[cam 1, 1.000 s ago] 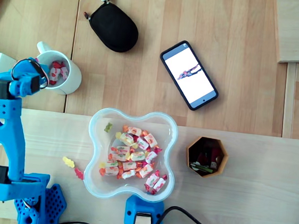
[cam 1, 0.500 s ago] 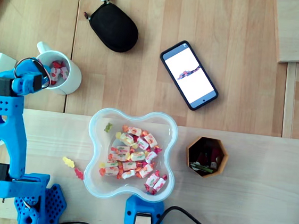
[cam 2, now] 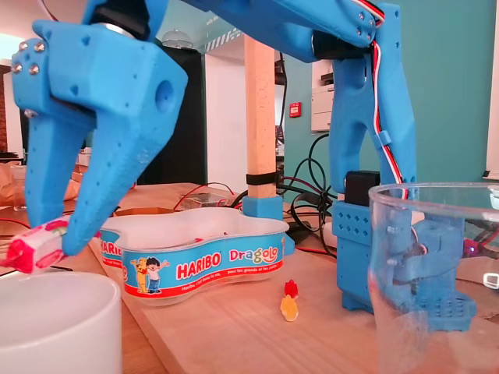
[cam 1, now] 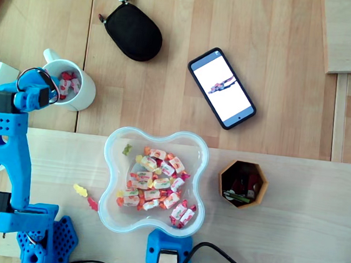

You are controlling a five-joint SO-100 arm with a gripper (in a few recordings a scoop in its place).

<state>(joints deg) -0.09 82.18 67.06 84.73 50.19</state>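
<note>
A: Where do we locate the gripper (cam 2: 51, 236), and in what condition are its fingers (cam 2: 117, 171)?

B: In the fixed view we find the fingers closed on a wrapped candy (cam 2: 34, 248), pinching it at their tips. The candy hangs just above the rim of the white mug (cam 2: 54, 327), not touching it.

A: Why do we judge it is held at the tips?

B: We judge that a tip pinch keeps the bulky blue fingers clear of the mug wall.

A: What does the overhead view add?

B: It gives us the layout. The gripper (cam 1: 42, 87) sits over the left part of the mug (cam 1: 86, 94). The mug stands on the desk (cam 1: 154, 91) just beyond the raised board (cam 1: 289, 244) and already contains wrapped candies (cam 1: 67, 84). The clear bowl (cam 1: 107, 151) of candies sits on the board, apart from the mug. Two gummy bears (cam 1: 80, 190) lie on the board beside the bowl's left wall.

A: And the fixed view?

B: It supplies height and grip. We read the pinch and the gap above the rim there, whereas from above the fingers' own bulk hides the pinch.
</note>
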